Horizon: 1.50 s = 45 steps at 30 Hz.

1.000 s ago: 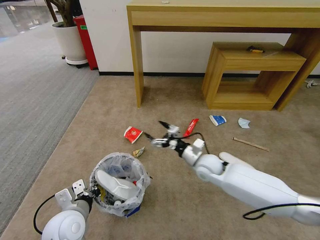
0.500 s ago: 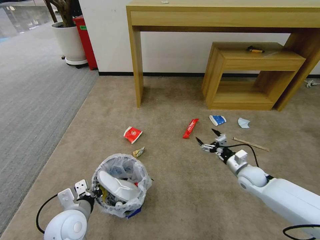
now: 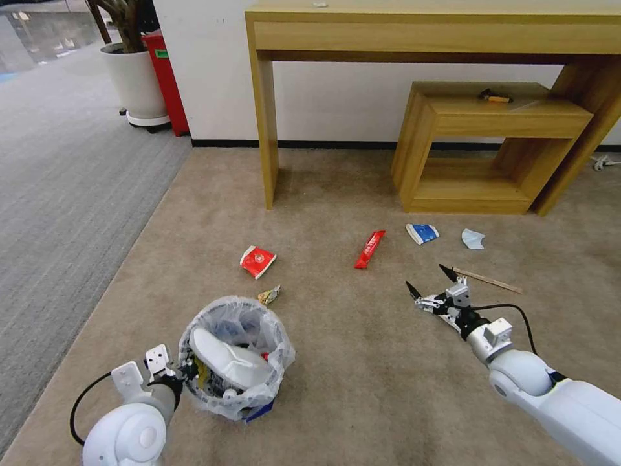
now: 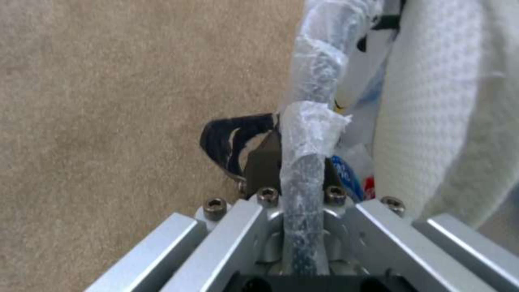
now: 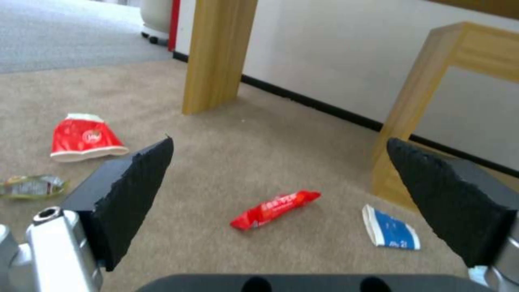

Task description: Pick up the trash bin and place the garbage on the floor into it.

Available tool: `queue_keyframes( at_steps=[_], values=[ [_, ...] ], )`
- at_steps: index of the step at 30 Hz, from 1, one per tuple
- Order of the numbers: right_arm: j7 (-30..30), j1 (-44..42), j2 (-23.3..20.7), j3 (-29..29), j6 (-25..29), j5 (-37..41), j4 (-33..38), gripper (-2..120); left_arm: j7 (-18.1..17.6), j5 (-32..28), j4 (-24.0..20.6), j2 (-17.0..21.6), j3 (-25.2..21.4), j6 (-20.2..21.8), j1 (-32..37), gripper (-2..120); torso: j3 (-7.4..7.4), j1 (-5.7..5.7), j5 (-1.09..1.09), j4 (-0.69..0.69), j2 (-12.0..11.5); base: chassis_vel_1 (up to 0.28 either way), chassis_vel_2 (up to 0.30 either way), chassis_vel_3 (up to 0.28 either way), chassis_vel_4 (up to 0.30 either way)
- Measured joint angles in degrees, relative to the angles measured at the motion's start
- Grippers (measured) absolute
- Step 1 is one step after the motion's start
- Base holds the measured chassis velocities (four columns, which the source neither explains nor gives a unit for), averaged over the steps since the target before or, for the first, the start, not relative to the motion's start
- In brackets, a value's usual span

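Observation:
The trash bin (image 3: 236,362), with a clear bag liner, stands on the beige floor (image 3: 362,382) at the near left, a white slipper (image 3: 226,359) inside it. My left gripper (image 3: 183,373) is shut on its near rim; the left wrist view shows the fingers (image 4: 232,142) clamping the bagged rim (image 4: 311,121). My right gripper (image 3: 427,278) hovers open and holds nothing, right of the bin and near the wooden stick (image 3: 486,280). More garbage lies ahead: a red wrapper (image 3: 258,261), a long red wrapper (image 3: 369,249) (image 5: 275,209), a blue-white packet (image 3: 422,233) (image 5: 392,233), a pale blue mask (image 3: 473,239), a small crumpled wrapper (image 3: 268,296).
A tall wooden table (image 3: 427,32) and a low wooden shelf (image 3: 491,149) stand against the far wall. A white plant pot (image 3: 137,81) and a red box (image 3: 167,77) are at the far left beside grey ribbed carpet (image 3: 58,194). Open carpet lies between the bin and my right arm.
My right arm has swung from the middle, near the long red wrapper, rightward and nearer to me, its gripper staying open. The left gripper and the bin have barely shifted.

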Motion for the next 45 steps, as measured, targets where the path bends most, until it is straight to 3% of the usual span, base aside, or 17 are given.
queue_keyframes(
  at_steps=[13, 31, 38, 45],
  values=[
    [1.5, 0.8, -0.9, 0.7, -1.7, 1.0, 2.2, 100, 0.1, -0.6, -2.0, 0.3, -0.4, 0.0, 0.8, 0, 0.01, 0.0, 0.01, -0.03, 0.0, 0.016, 0.018, -0.018, -0.025],
    [0.0, 0.2, -0.1, 0.8, -0.4, 0.5, 1.5, 100, 0.4, 0.7, -1.8, -0.8, -0.1, 0.0, 1.2, 0, 0.01, 0.0, -0.02, 0.0, 0.0, 0.166, 0.178, -0.163, -0.168],
    [-0.6, 0.2, 0.6, 0.3, -0.1, -0.2, 0.5, 100, 0.6, 0.9, -1.5, -1.1, -0.2, 0.0, 1.2, 0, 0.0, 0.0, 0.01, -0.06, 0.0, -0.03, -0.009, 0.009, 0.004],
    [-0.7, 0.7, 1.1, -0.5, -0.1, -0.7, 0.2, 100, 0.9, 1.5, -1.1, -1.4, 0.0, 0.0, 1.3, 0, 0.0, 0.0, 0.0, -0.02, 0.0, -0.023, 0.024, 0.025, -0.018]
  ],
)
